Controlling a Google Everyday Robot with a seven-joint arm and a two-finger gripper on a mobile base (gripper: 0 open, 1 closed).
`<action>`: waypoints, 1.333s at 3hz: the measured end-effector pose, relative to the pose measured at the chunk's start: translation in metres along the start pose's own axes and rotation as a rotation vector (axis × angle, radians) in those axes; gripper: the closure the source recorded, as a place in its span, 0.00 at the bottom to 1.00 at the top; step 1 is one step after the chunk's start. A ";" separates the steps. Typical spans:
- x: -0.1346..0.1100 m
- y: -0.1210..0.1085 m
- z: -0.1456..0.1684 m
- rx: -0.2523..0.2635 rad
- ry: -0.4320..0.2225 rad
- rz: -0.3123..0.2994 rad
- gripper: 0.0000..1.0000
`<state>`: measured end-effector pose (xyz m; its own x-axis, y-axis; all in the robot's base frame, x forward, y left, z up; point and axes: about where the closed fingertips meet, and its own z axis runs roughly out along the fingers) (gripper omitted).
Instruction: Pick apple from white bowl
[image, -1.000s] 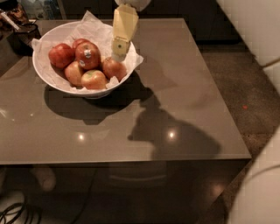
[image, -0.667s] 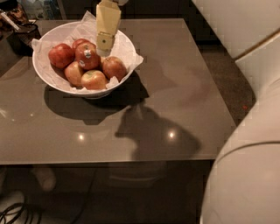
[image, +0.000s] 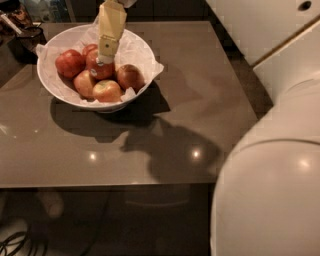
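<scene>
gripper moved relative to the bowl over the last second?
Yes. The gripper has shifted left, from the right rim of the white bowl to above the stickered apple near its middle.

Dim; the hand (image: 105, 58) over the white bowl (image: 54, 91) throws hard shadows (tabletop (image: 200, 80) glints).

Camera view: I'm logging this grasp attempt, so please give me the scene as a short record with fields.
target: apple, red, white sticker, mid-bowl among other apples
container: bowl, white, paper-lined
surface: table, bowl at its far left
gripper: gripper over the bowl, tip at the apple's top; contact unclear
status: apple not yet lifted
</scene>
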<state>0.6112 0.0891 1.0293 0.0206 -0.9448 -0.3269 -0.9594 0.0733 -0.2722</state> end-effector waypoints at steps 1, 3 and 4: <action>-0.021 -0.004 0.020 -0.067 -0.042 -0.019 0.00; -0.027 -0.015 0.054 -0.138 -0.065 0.033 0.13; -0.017 -0.020 0.066 -0.151 -0.049 0.083 0.07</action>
<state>0.6480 0.1248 0.9808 -0.0502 -0.9207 -0.3870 -0.9896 0.0981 -0.1051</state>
